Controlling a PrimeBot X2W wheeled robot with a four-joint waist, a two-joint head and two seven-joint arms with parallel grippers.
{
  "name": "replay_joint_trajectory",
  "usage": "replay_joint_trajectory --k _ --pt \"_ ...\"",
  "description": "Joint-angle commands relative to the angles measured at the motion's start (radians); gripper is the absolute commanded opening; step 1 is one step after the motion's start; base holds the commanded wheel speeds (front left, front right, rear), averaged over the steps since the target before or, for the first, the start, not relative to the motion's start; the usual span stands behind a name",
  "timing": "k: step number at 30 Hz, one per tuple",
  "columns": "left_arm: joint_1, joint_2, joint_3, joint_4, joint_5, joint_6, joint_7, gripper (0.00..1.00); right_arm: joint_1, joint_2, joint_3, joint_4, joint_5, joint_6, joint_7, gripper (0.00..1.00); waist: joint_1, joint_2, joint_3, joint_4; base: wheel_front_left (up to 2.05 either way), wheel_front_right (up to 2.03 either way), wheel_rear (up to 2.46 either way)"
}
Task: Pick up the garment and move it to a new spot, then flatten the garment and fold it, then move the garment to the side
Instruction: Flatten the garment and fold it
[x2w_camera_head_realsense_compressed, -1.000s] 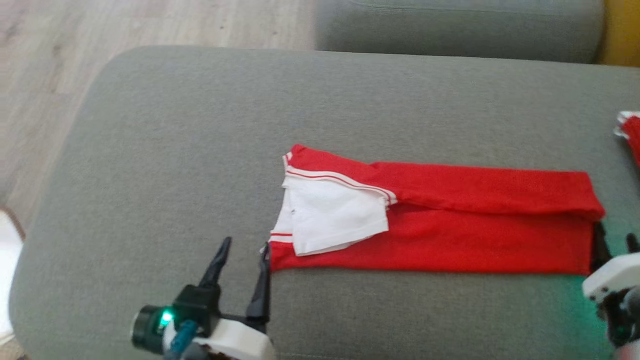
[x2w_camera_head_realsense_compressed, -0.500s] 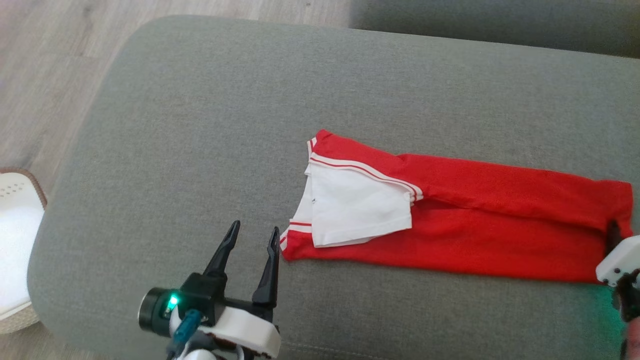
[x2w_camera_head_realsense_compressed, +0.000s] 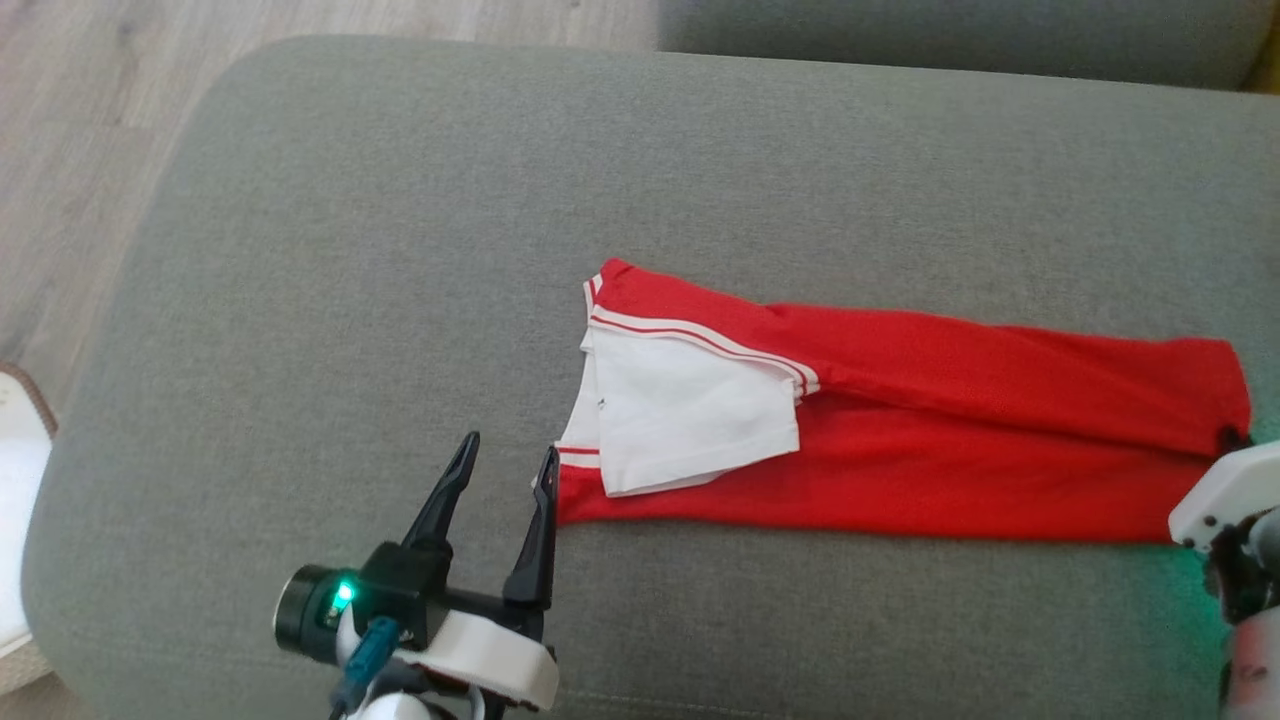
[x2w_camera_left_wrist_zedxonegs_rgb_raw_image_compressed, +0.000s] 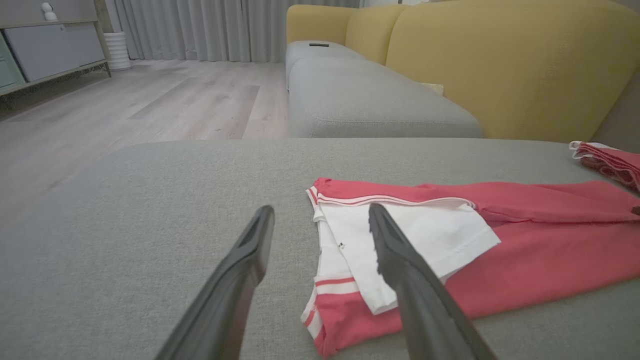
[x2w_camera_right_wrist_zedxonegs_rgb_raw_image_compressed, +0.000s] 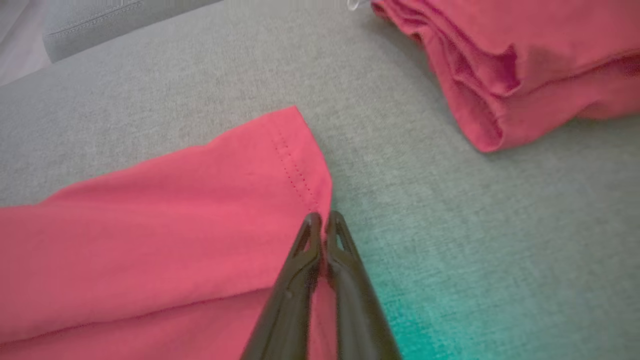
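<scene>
Sofa (x2w_camera_head_realsense_compressed: 300, 250) bears the half-folded shirt (x2w_camera_head_realsense_compressed: 950, 480). Right tool (x2w_camera_right_wrist_zedxonegs_rgb_raw_image_compressed: 323, 217) pinches its hem (x2w_camera_right_wrist_zedxonegs_rgb_raw_image_compressed: 300, 170); left tool (x2w_camera_head_realsense_compressed: 510, 445), apart, holds nothing.

Left gripper (x2w_camera_head_realsense_compressed: 510, 445): 2 long, tapered black fingers (x2w_camera_head_realsense_compressed: 440, 500) above a white wrist shell (x2w_camera_head_realsense_compressed: 490, 665), with a black cylinder (x2w_camera_head_realsense_compressed: 300, 625), green light (x2w_camera_head_realsense_compressed: 343, 596) and teal connector (x2w_camera_head_realsense_compressed: 368, 650) just beside that shell.

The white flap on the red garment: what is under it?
Under the white flap lies the red garment, showing along the flap's lower and right edges, with a white striped band at its left. The fabric directly beneath is covered.
</scene>
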Motion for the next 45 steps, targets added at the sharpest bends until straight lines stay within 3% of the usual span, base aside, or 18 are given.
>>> replay_joint_trajectory --k 1,11,15,23,28,39,45 --pt "-0.012 -0.009 0.044 -0.025 0.011 -0.009 -0.012 1.0 -0.01 -0.031 0.021 -0.049 -0.009 0.003 -0.017 0.0 -0.0001 -0.0001 -0.001 -0.012 0.0 0.0 0.0" --pt "0.003 -0.033 0.076 -0.005 0.035 -0.048 -0.012 1.0 -0.065 -0.154 0.039 -0.156 -0.004 0.003 0.016 0.0 -0.0001 -0.0001 -0.038 -0.065 0.0 0.0 0.0" --pt "0.015 -0.044 0.084 0.008 0.036 -0.061 -0.012 1.0 -0.065 -0.111 0.077 -0.233 0.025 0.003 0.037 0.0 -0.0001 -0.0001 -0.07 -0.075 0.0 0.0 0.0" --pt "0.042 -0.059 0.087 0.025 0.044 -0.084 -0.012 1.0 0.001 0.041 0.195 -0.443 0.078 0.003 0.086 0.0 -0.0001 -0.0001 -0.136 -0.049 0.0 0.0 0.0" --pt "0.051 -0.063 0.092 0.027 0.049 -0.095 -0.012 1.0 0.021 0.073 0.268 -0.497 0.115 0.003 0.106 0.0 -0.0001 -0.0001 -0.152 -0.015 0.0 0.0 0.0" --pt "0.058 -0.075 0.098 0.033 0.057 -0.112 -0.012 1.0 -0.003 0.079 0.526 -0.413 0.283 0.003 0.086 0.0 -0.0001 -0.0001 -0.135 0.109 0.0 0.0 0.0" --pt "0.043 -0.081 0.096 0.04 0.054 -0.12 -0.012 1.0 -0.03 0.08 0.637 -0.284 0.32 0.003 0.077 0.0 -0.0001 -0.0001 -0.118 0.169 0.0 0.0 0.0"
